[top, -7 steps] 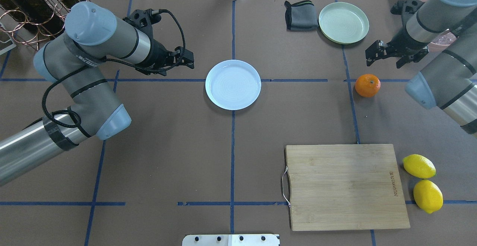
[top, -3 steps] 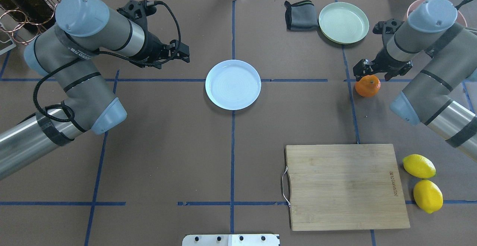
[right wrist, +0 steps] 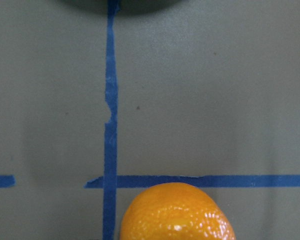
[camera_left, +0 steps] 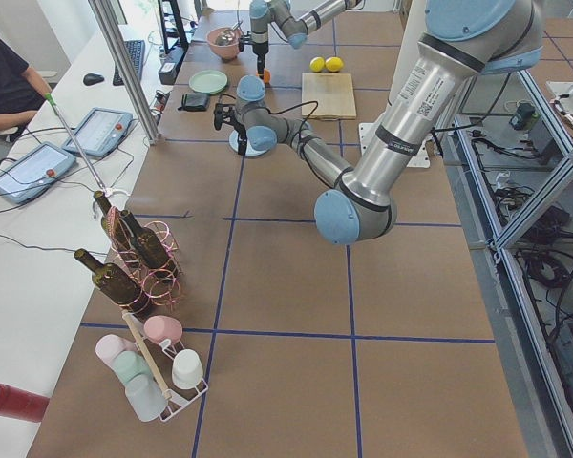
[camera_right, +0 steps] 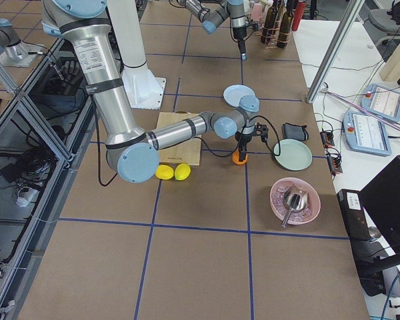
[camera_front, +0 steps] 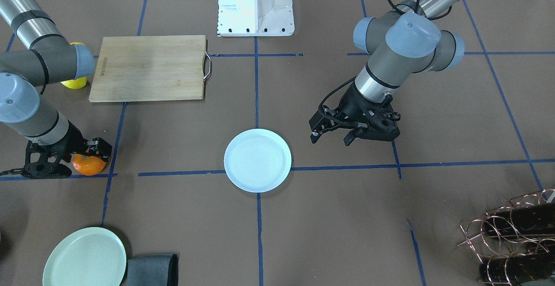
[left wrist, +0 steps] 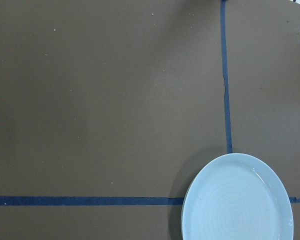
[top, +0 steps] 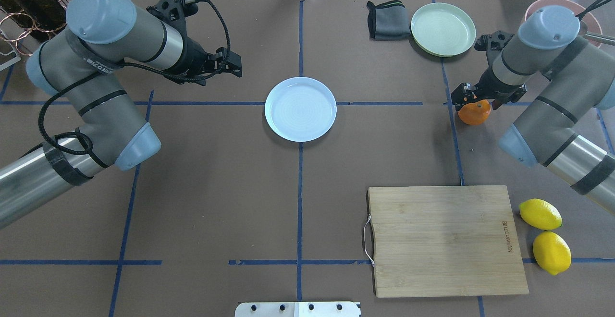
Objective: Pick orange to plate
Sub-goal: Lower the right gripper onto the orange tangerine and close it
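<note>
The orange (top: pixel 475 114) sits on the table at the right, by a blue tape cross; it also fills the bottom edge of the right wrist view as the orange (right wrist: pixel 175 212). My right gripper (top: pixel 480 102) is lowered over it, open, one finger on either side and the fruit partly covered. The orange (camera_front: pixel 88 165) still rests on the table. The pale bluish-white plate (top: pixel 300 109) lies bare at the table's centre. My left gripper (top: pixel 230 67) hovers to the plate's left, open and holding nothing; the left wrist view catches the plate (left wrist: pixel 237 200) at its lower right.
A mint-green plate (top: pixel 443 29) and a folded grey cloth (top: pixel 388 20) lie at the back right. A wooden cutting board (top: pixel 444 240) and two lemons (top: pixel 540 213) are at the front right. A pink bowl (camera_right: pixel 295 199) stands beyond the right arm, a wine rack (top: pixel 29 9) at the back left.
My right gripper has come down and leftward from behind the orange until its fingers straddle it. The left arm has drawn back slightly, away from the plate.
</note>
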Available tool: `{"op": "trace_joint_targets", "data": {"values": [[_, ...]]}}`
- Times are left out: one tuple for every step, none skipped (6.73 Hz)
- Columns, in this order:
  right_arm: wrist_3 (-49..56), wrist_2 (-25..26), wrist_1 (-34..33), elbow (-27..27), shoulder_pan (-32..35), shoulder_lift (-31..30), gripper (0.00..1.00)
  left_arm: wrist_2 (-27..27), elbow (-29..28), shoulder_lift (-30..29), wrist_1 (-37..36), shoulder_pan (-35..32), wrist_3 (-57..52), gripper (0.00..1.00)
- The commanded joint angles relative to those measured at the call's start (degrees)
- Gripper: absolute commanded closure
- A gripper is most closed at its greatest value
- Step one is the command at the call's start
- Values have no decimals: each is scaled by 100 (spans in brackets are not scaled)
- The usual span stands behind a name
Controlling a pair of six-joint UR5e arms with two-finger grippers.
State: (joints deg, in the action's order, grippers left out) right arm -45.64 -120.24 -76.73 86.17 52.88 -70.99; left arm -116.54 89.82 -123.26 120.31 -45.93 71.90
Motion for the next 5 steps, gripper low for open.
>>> {"op": "trace_joint_targets", "data": {"values": [[11, 219, 148, -300, -120, 24, 0, 0, 1, 12, 1, -3, 0, 0], [2, 220, 271, -416, -120, 41, 0, 0, 1, 21, 1, -3, 0, 0], [-33, 203, 273, -399, -111, 76, 56, -9, 27, 82, 9, -3, 0, 0], [2, 177, 281, -312, -42, 85, 100, 0, 44, 91, 10, -3, 0, 0], [-50, 176, 281, -207, 29, 85, 100, 0, 62, 100, 10, -3, 0, 0]]}}
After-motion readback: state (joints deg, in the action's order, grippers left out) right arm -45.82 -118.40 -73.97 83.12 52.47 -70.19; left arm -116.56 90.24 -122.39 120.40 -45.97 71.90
